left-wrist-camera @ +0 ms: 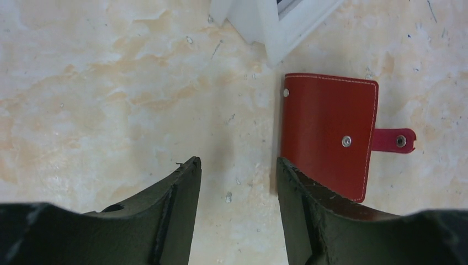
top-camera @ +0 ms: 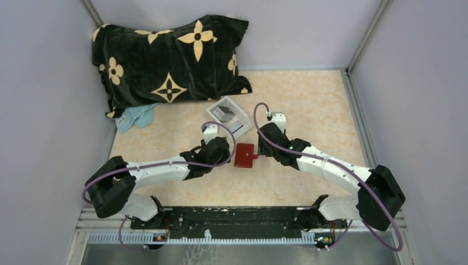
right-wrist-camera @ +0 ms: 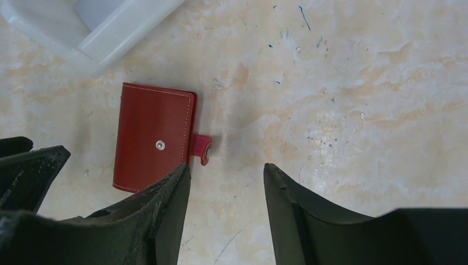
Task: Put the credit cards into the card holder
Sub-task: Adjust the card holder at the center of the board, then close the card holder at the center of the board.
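Top external view: the red card holder [top-camera: 244, 155] lies shut but unsnapped on the desk [top-camera: 314, 99], right between the two arms. Left pincer [left-wrist-camera: 237, 165] is spread and empty, one finger at the holder's edge. Right pincer [right-wrist-camera: 226, 168] is spread and empty too, by the snap tab. The credit cards [top-camera: 224, 112] sit in the white tray [top-camera: 241, 122] just behind. My read: opening comes first, so pin one side and lift the cover. Mottled beige top, pale walls, patterned pillow [top-camera: 165, 61] at the back.

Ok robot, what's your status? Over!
Left gripper and right gripper open, empty, flanking card holder. It lies shut on table. Credit cards in white tray. Nothing in the way.
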Controlling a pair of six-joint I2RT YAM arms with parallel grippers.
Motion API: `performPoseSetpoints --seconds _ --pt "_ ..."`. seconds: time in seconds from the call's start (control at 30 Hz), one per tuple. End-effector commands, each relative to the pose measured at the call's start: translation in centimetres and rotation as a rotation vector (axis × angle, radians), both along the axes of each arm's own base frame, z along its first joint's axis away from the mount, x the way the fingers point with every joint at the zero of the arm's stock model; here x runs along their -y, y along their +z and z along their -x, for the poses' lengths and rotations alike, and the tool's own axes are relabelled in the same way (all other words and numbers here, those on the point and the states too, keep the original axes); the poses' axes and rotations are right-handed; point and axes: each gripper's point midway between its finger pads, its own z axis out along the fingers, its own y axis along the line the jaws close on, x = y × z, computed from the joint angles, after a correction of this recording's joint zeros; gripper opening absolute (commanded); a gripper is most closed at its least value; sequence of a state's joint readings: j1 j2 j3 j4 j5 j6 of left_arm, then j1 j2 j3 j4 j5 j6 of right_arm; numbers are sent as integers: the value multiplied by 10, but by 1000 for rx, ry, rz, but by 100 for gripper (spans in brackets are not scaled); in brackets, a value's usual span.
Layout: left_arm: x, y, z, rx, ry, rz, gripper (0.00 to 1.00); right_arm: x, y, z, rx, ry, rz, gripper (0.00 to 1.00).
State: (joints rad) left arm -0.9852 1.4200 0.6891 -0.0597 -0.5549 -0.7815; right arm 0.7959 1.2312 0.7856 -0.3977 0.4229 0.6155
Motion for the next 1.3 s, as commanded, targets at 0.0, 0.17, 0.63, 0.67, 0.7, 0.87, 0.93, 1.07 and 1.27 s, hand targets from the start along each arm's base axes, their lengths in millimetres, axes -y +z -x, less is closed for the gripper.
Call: performPoseSetpoints --seconds 0.0,0.17,0.63,0.67,0.7,0.87,0.93,1.07,1.27 --pt "11 2 -11 3 -60 61 60 -20 24 -11 34 4 -53 52" --pt "20 -1 -16 -12 -100 96 61 -29 17 -12 9 16 -49 52" --pt "27 -14 -17 -49 -121 127 61 -41 -10 -15 -45 29 -40 44" --pt "27 -15 -17 -50 -122 127 61 -41 -11 -15 -47 28 -38 44" --pt "28 -16 -16 -54 -124 126 61 -41 -12 -16 -48 29 -37 43" --pt "27 -21 -17 -63 -122 123 61 -43 -19 -16 -62 34 -31 40" --pt "27 -22 -17 -62 -122 127 61 -44 -22 -16 -65 35 -29 40" --pt "26 -24 -18 -67 -123 125 61 -45 -27 -15 -73 39 -29 39" --pt "26 -26 -19 -72 -122 127 61 -47 -31 -15 -80 41 -30 33"
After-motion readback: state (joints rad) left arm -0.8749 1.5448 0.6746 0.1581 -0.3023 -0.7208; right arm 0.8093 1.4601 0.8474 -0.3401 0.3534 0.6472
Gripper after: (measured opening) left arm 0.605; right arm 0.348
